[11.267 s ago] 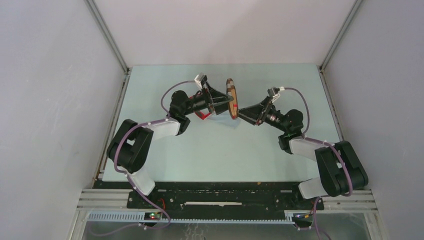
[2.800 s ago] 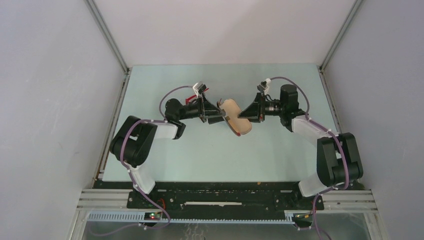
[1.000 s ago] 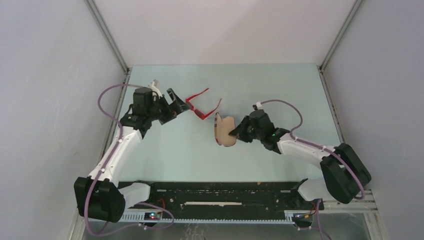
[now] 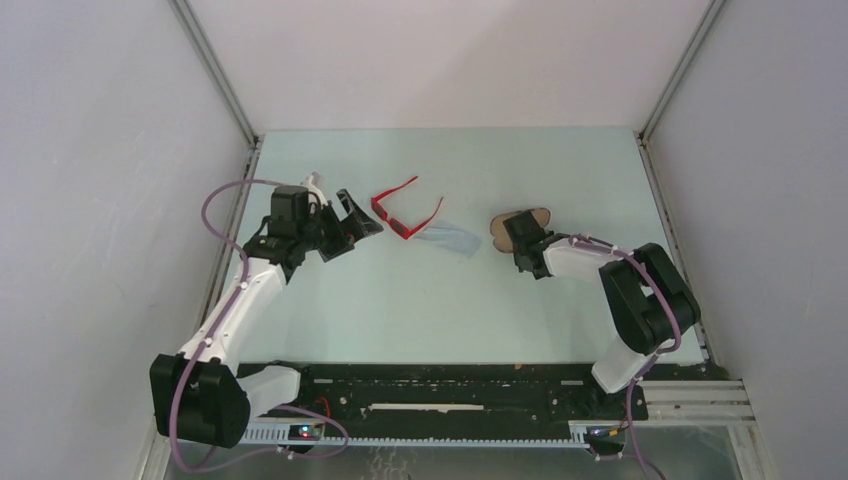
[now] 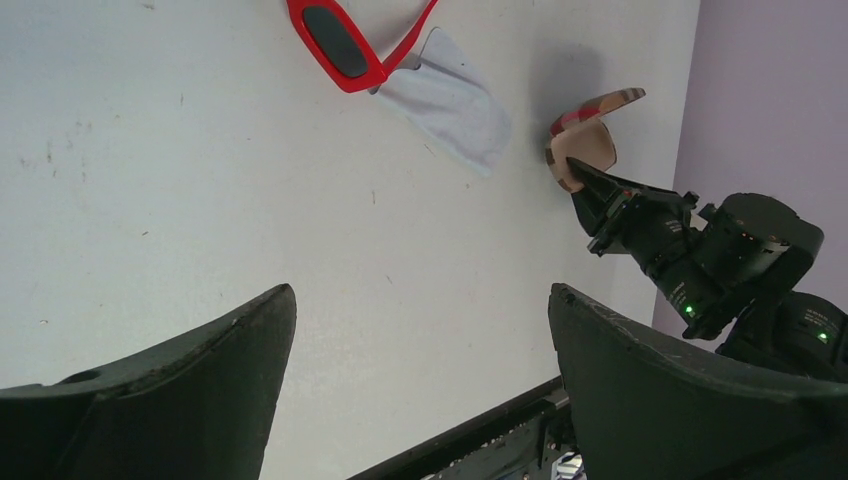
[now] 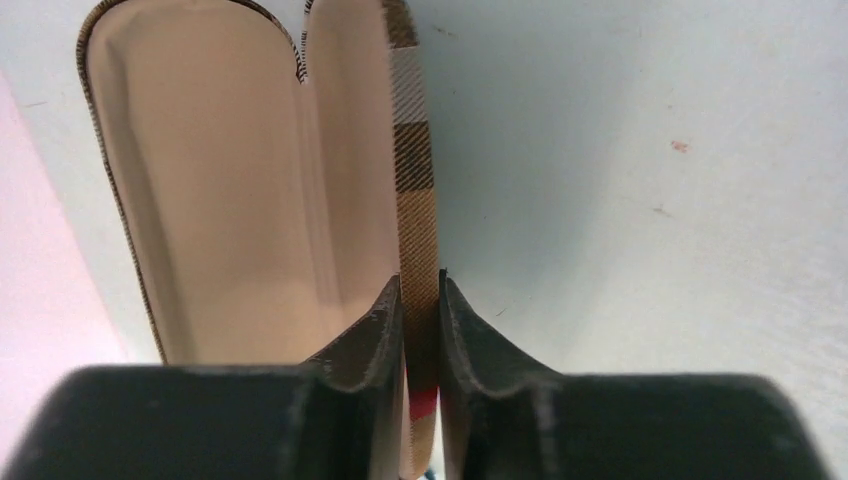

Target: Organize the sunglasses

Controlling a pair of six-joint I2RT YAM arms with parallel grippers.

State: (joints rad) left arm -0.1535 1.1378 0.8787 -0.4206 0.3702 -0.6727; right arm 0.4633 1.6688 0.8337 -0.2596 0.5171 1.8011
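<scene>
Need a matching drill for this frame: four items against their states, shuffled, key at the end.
Items
1. sunglasses
2. case
3. cloth
4. left gripper

States
A. open, holding nothing
B. pale blue, lying flat
C. red frame, arms unfolded
D. lid open, one wall pinched by the right gripper

Pairs: 1-C, 2-D, 3-B, 4-A

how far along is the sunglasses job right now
Done: the plaid case is open, the half in view empty. In hand: the right pincer is shut on one case wall; the left pincer hangs open and empty near the sunglasses. Left: the sunglasses lie on the table, arms unfolded, over an edge of the blue cloth, not yet in the case.
</scene>
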